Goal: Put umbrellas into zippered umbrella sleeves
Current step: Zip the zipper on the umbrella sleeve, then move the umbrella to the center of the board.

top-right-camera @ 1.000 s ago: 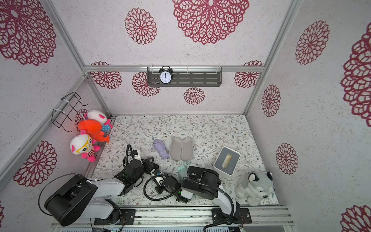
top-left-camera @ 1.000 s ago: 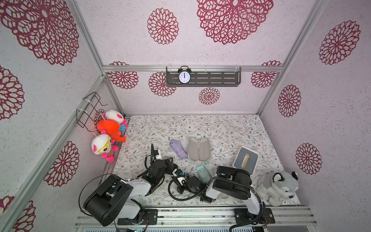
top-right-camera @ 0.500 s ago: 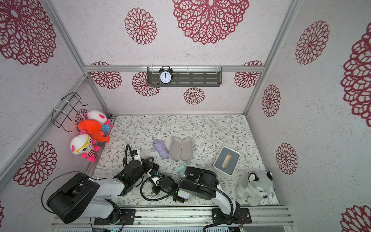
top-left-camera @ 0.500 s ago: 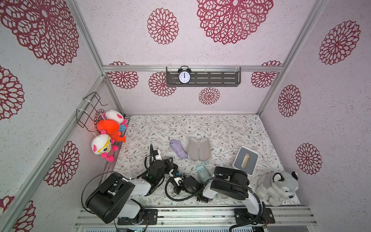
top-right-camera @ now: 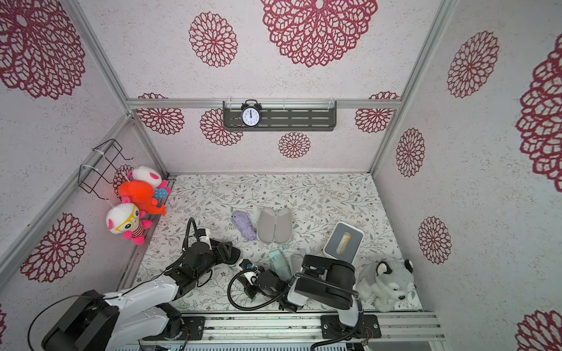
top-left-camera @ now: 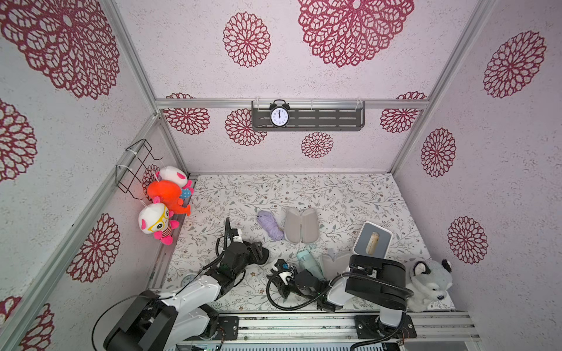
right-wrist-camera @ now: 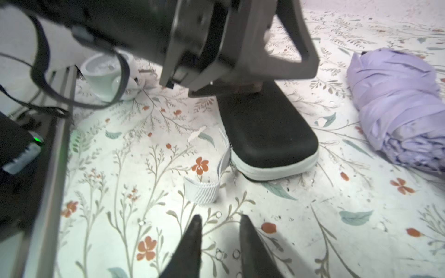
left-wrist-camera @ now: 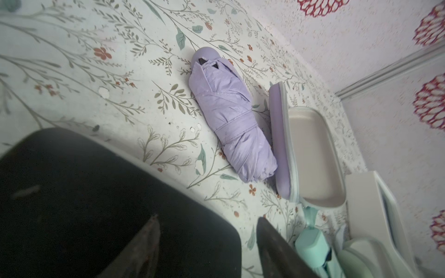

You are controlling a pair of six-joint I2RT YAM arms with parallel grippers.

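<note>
Black shell with a white zip band: the black sleeve [right-wrist-camera: 267, 134] lies shut on the floral mat [top-left-camera: 304, 188]. With the back wall as twelve, it sits at about eight o'clock from the mat's middle.

Your left gripper [left-wrist-camera: 207, 217] hangs directly over it, jaws spread wide with nothing clamped. One finger [left-wrist-camera: 147, 245] sits above the shell and may be touching it, but blur hides the contact. Your right gripper [right-wrist-camera: 219, 217] is low over the mat at roughly the sleeve's four o'clock. Its jaws are parted by a narrow gap and hold nothing, and the white zip strap [right-wrist-camera: 204, 190] lies just ahead of the tips.

The lilac umbrella [top-left-camera: 270, 225] lies at the black sleeve's one o'clock, just beside the open lilac sleeve [top-left-camera: 301, 225]. The mint umbrella [top-left-camera: 308, 264] is at three o'clock, next to the open mint sleeve [top-left-camera: 334, 261].

For room, you have open mat from ten to two, between the lilac pair and the back wall. The front rail [top-left-camera: 304, 316] runs close behind both wrists at six. The white box [top-left-camera: 372, 243] and grey plush [top-left-camera: 428, 282] crowd the four o'clock corner.

In both top views the left gripper covers nearly all of the black sleeve, and the right arm cuts off part of the mint sleeve.
</note>
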